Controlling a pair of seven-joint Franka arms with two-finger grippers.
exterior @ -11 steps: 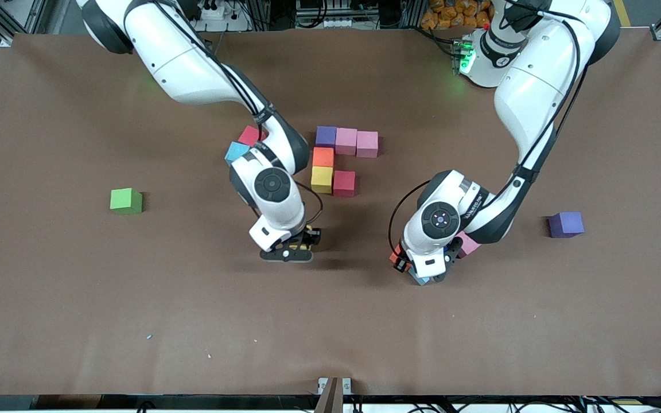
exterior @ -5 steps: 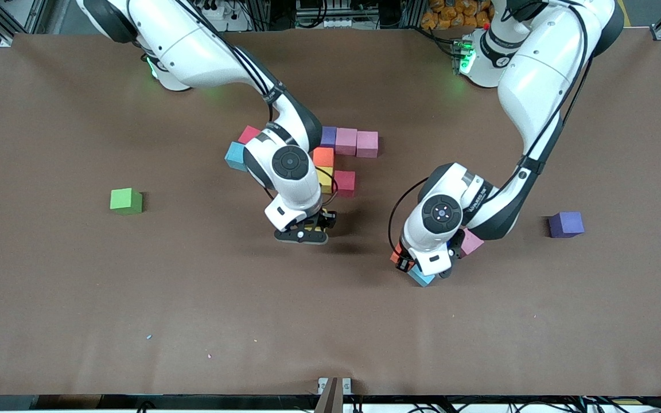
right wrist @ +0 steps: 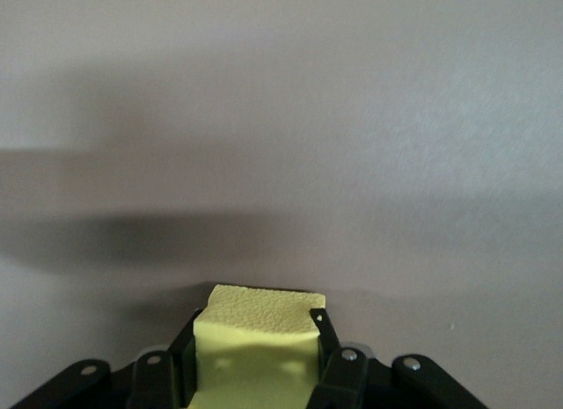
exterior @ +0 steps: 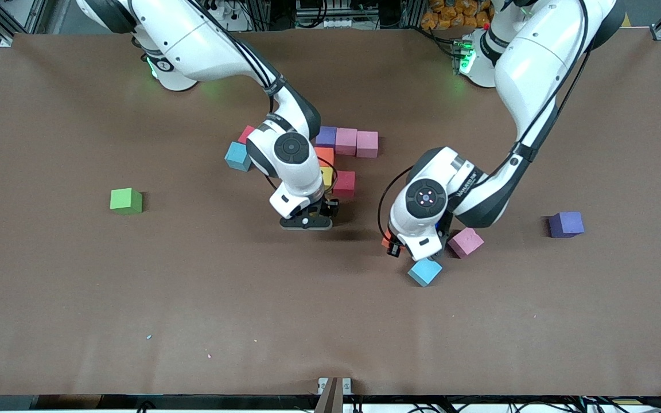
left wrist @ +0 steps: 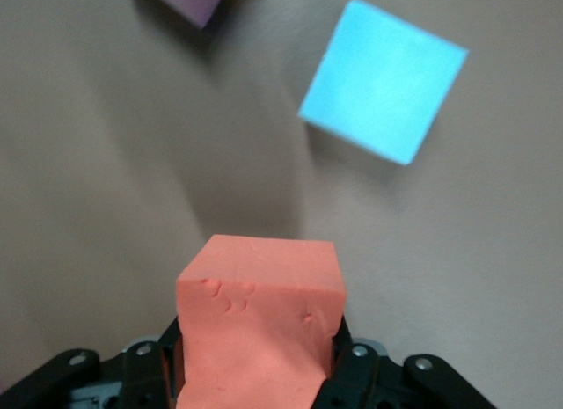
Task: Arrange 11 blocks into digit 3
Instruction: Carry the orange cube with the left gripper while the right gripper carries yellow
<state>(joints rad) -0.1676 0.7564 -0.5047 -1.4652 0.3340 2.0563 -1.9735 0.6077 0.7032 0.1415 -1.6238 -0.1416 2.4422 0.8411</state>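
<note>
1. We see the right gripper [right wrist: 255, 361] clamped on a yellow block [right wrist: 255, 339], held above bare table just off the partly built digit 3 [exterior: 346, 155], on the side toward the front edge.
2. We see the left gripper [left wrist: 255, 374] closed on an orange block [left wrist: 257, 312], held over the table [exterior: 78, 298] near the middle, toward the left arm's end.
3. Under that arm lie a blue block [exterior: 424, 271] and a pink block [exterior: 466, 241], close together but apart, both skewed to the table's edges.
4. The digit so far: a purple block [exterior: 326, 136] and two pink blocks [exterior: 357, 142] in a row, with an orange block [exterior: 325, 155], a yellow one and a red block [exterior: 344, 183] just nearer the front edge, partly hidden by the right arm.
5. Another blue block [exterior: 238, 156] and a red one [exterior: 245, 135] sit beside the digit toward the right arm's end.
6. A green cube [exterior: 125, 201] lies well toward the right arm's end; a purple cube [exterior: 566, 223] toward the left arm's.
7. No containers are on the table.
</note>
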